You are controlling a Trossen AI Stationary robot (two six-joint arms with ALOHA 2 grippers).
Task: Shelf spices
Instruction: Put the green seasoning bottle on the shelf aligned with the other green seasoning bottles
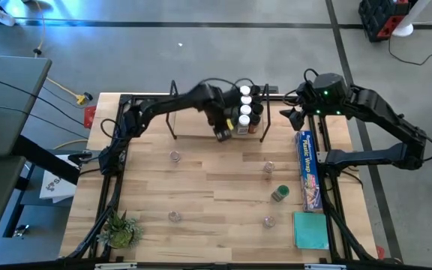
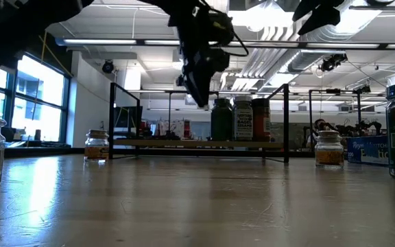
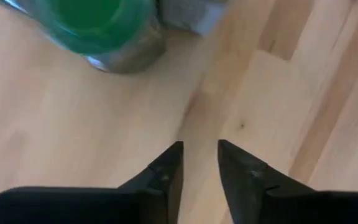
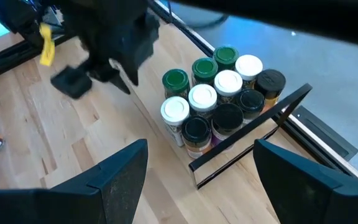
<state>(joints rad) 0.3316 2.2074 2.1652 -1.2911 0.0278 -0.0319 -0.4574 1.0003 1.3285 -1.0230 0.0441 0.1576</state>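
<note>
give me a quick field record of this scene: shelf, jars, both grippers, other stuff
shelf: at table's far edge, wooden board, black wire ends
jars on shelf: eleven, clustered at its right end, green, white and dark lids
loose jars: five on the table, one green-lidded, the rest clear-lidded
left gripper: over the shelf beside the cluster, fingers slightly apart, holding nothing
right gripper: past the shelf's right end, open, empty
other: blue wrap box, teal pad, plant
</note>
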